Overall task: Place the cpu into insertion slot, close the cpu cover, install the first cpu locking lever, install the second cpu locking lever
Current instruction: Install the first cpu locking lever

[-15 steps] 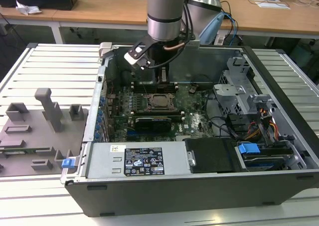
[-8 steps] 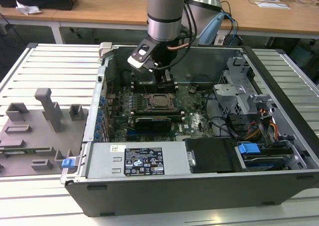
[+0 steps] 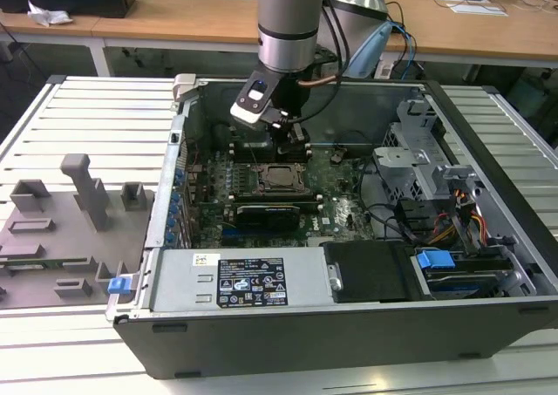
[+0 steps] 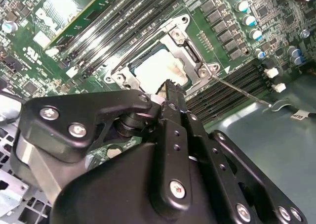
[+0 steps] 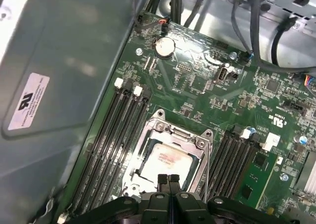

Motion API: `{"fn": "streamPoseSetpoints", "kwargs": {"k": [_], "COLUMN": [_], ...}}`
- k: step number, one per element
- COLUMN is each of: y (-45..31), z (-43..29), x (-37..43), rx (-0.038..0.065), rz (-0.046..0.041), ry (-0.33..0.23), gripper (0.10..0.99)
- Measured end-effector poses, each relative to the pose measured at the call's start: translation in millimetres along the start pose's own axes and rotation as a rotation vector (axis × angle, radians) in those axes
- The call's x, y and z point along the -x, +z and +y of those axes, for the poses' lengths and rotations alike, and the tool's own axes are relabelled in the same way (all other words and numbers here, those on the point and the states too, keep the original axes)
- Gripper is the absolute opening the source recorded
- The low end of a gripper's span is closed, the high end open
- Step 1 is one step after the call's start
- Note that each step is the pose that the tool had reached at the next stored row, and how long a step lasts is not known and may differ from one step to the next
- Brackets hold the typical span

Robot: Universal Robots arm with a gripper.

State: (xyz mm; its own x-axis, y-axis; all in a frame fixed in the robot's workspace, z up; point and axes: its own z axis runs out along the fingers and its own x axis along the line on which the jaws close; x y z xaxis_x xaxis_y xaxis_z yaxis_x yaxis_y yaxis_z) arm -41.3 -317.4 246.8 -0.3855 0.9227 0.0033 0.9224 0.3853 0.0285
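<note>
The cpu (image 5: 165, 157) lies flat in the insertion slot (image 5: 146, 151) on the green motherboard (image 5: 197, 85), its silvery top showing. The cpu cover (image 5: 174, 133), a silver frame, lies down around the chip; in the second wrist view the cover (image 4: 190, 42) frames the cpu (image 4: 157, 68). A thin wire locking lever (image 4: 242, 90) sticks out from the socket corner across the memory slots. My gripper (image 5: 168, 180) hovers just above the near edge of the chip, fingers pressed together with nothing between them. In the exterior view the gripper (image 3: 293, 142) hangs over the socket (image 3: 281, 178).
Black memory slots (image 5: 116, 135) flank the socket on both sides. The grey case wall (image 5: 59, 61) stands close beside the board. A black expansion card (image 3: 275, 212), a drive cage (image 3: 418, 164) and cables (image 3: 471, 221) fill the case. A grey fixture plate (image 3: 61, 229) lies at the exterior view's left.
</note>
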Motion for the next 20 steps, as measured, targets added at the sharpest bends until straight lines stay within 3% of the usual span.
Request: {"fn": "streamPoseSetpoints", "kwargs": {"k": [3,4,6,9,20], "y": [-3.4,-11.3,-18.3,-21.1,-21.2], "z": [0.0,0.2,0.4,0.6,0.5], "x": [0.0,-0.1,-0.1,-0.1,-0.1], "rx": [0.0,0.0,0.001,0.003,0.002], "rz": [0.0,0.0001,-0.0005,-0.001,0.0069], "ry": [-0.003,-0.003,-0.003,-0.014,-0.279], "gripper": [0.106,0.106,0.106,0.106,0.106]}}
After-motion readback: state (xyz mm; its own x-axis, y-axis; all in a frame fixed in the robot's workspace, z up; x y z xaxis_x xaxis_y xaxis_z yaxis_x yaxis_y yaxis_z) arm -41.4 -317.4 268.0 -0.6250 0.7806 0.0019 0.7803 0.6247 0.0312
